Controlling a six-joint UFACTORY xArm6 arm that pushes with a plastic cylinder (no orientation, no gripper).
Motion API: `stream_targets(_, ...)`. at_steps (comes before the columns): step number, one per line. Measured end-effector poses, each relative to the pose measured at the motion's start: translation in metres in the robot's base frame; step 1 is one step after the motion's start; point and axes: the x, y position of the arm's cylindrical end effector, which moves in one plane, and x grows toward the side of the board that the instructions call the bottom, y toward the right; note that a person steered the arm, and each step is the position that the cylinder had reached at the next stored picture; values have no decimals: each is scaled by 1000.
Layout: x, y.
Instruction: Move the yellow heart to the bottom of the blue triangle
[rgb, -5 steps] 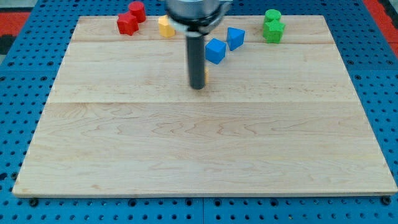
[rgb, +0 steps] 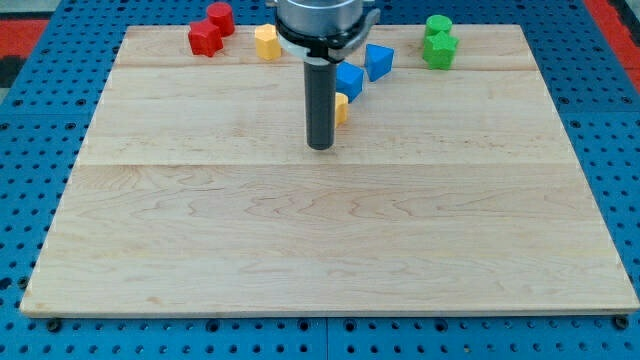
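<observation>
The yellow heart (rgb: 342, 108) lies just right of my rod, partly hidden behind it, and touches the lower edge of a blue cube (rgb: 350, 80). The blue triangle (rgb: 378, 60) sits up and to the right of that cube, near the board's top edge. My tip (rgb: 319, 147) rests on the board just below and left of the yellow heart.
A second yellow block (rgb: 266, 42) sits at the top, left of the rod. Two red blocks (rgb: 205, 38) (rgb: 220, 17) are at the top left. Two green blocks (rgb: 437, 25) (rgb: 439, 49) are at the top right. The wooden board (rgb: 320, 240) lies on a blue pegboard.
The yellow heart has slid up and to the right, out from behind the rod, to the blue cube. My tip has shifted slightly towards the view's bottom.
</observation>
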Motion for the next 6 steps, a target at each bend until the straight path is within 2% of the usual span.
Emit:
stream_targets(1, 4, -33)
stream_targets(2, -20, -15)
stream_targets(3, -48, 35)
stream_targets(4, -59, 77)
stream_targets(6, -72, 96)
